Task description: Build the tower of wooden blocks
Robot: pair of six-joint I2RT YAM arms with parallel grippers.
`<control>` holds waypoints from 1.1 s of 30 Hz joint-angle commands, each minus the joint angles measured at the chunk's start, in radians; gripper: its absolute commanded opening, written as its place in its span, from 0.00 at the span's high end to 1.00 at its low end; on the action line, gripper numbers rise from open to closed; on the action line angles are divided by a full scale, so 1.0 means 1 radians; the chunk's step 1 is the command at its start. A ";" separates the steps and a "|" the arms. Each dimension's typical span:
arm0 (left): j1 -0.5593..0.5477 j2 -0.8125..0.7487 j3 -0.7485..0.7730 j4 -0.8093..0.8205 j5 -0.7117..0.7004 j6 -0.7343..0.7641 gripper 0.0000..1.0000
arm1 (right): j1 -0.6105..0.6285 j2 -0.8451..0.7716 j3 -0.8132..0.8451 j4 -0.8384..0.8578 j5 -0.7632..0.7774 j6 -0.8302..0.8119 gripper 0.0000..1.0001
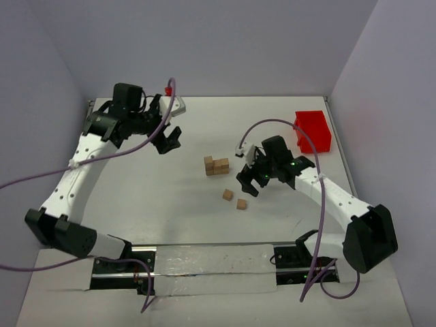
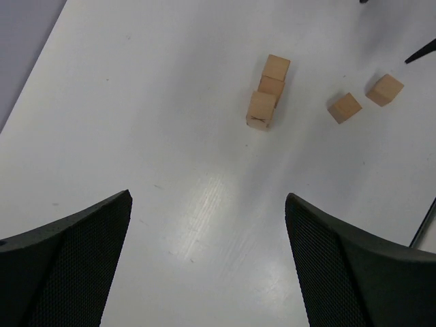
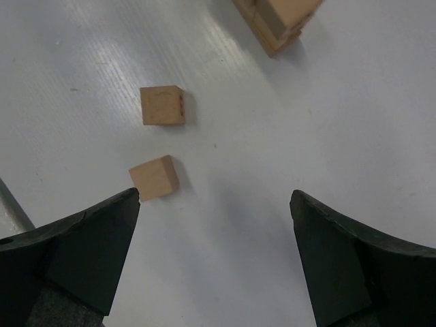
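Note:
The tower (image 1: 216,165) is a small cluster of tan wood cubes mid-table; it also shows in the left wrist view (image 2: 267,92) and at the top edge of the right wrist view (image 3: 279,20). Two loose wood blocks lie just in front of it, one (image 1: 227,195) (image 3: 163,105) and another (image 1: 242,204) (image 3: 154,178). My left gripper (image 1: 170,143) (image 2: 208,197) hangs open and empty to the left of the tower. Beside the loose blocks, my right gripper (image 1: 248,184) (image 3: 214,194) is open and empty, its left finger close to the nearer cube.
A red plastic bin (image 1: 313,131) stands at the back right near the wall. Walls close the table on the left, back and right. Purple cables trail from both arms.

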 commanded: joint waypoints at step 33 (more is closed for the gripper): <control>0.119 -0.163 -0.285 0.226 0.011 -0.140 0.01 | 0.297 0.392 0.100 0.179 0.167 0.107 0.63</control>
